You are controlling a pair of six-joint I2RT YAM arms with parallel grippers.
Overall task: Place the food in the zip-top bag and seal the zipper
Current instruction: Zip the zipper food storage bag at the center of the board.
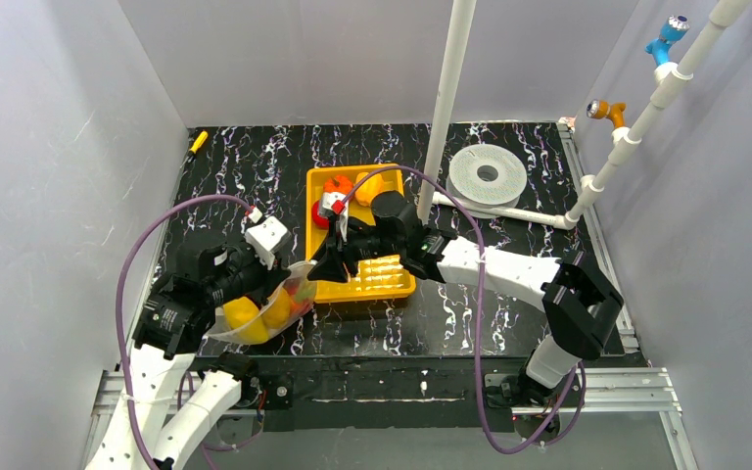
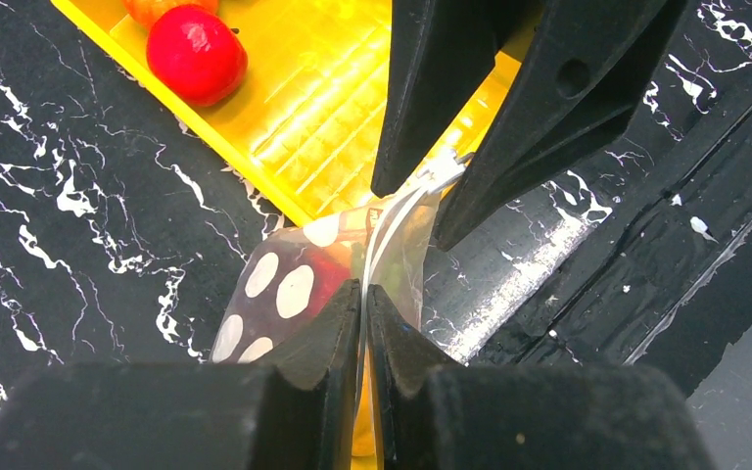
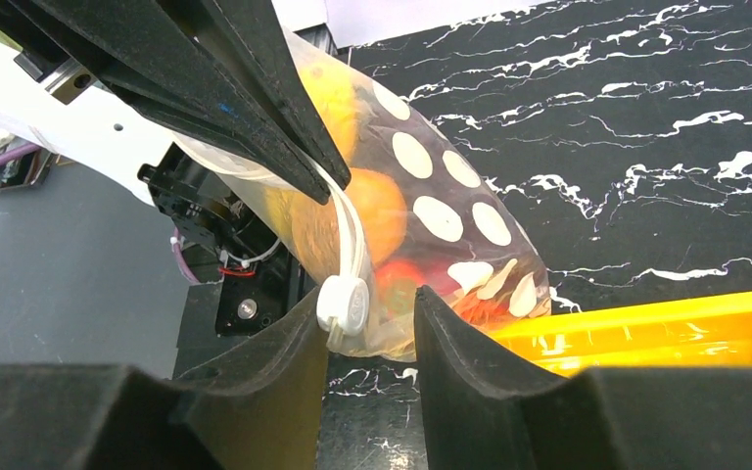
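Our left hand (image 2: 364,292) is pressed together on the zipper (image 3: 352,230) of the zip-top bag (image 3: 450,225), which hangs with food (image 3: 377,211) inside just beside the yellow tray (image 3: 646,318), and the fingers of our right hand (image 3: 367,304) stand apart around the white slider (image 3: 343,304). We fear the slider slips out if these fingers close off its middle, or the pull drags the zipper from the left hand. The left wrist view shows a red fruit (image 2: 196,54) in the tray, which the right wrist view does not.

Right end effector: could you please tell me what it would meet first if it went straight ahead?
Probably the white round slider on the clear spotted plastic zip-top bag, inside the right end effector.
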